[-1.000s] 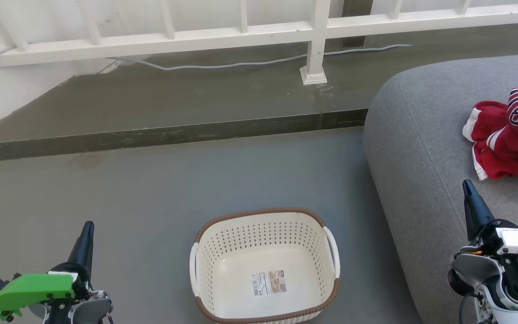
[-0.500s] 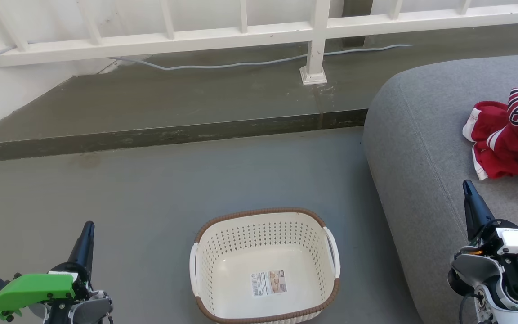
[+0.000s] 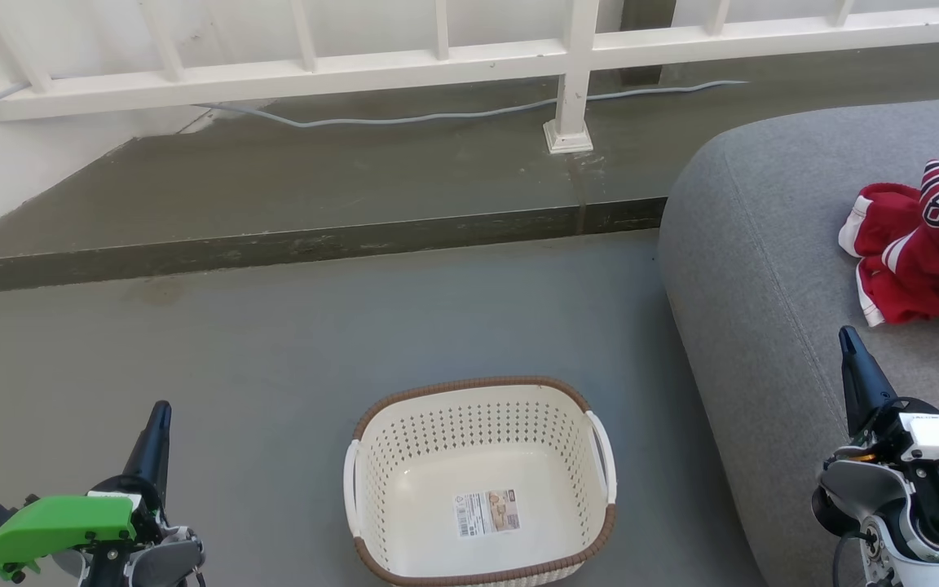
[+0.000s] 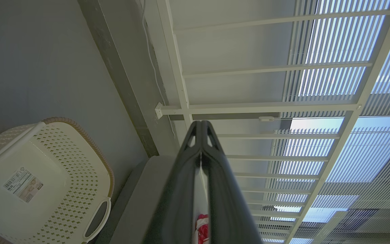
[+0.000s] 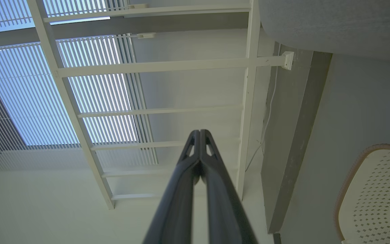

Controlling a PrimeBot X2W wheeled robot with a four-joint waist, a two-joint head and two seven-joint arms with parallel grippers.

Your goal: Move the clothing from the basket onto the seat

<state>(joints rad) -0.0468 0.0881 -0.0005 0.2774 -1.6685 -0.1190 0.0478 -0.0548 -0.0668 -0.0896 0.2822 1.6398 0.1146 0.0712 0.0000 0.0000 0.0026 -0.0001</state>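
The red clothing [image 3: 922, 249] with white trim and numerals lies bunched on the grey seat [image 3: 771, 244] at the right. The cream basket [image 3: 575, 424] with its brown rim stands on the floor at bottom centre, holding nothing but its label sticker. My left gripper [image 3: 160, 410] is shut at the lower left, well left of the basket. My right gripper [image 3: 846, 336] is shut over the seat's front part, below the clothing. The left wrist view shows the shut left gripper [image 4: 201, 124], the basket [image 4: 80, 159] at its left and a sliver of clothing [image 4: 202, 228]. In the right wrist view the right gripper [image 5: 200, 133] is shut, with the basket [image 5: 374, 193] at right.
A raised concrete step [image 3: 290, 244] runs across the floor behind the basket. A white railing [image 3: 437, 61] with a post base [image 3: 569, 137] stands on it, and a grey cable [image 3: 404, 118] trails along its foot. Open grey floor [image 3: 274, 350] lies left of the basket.
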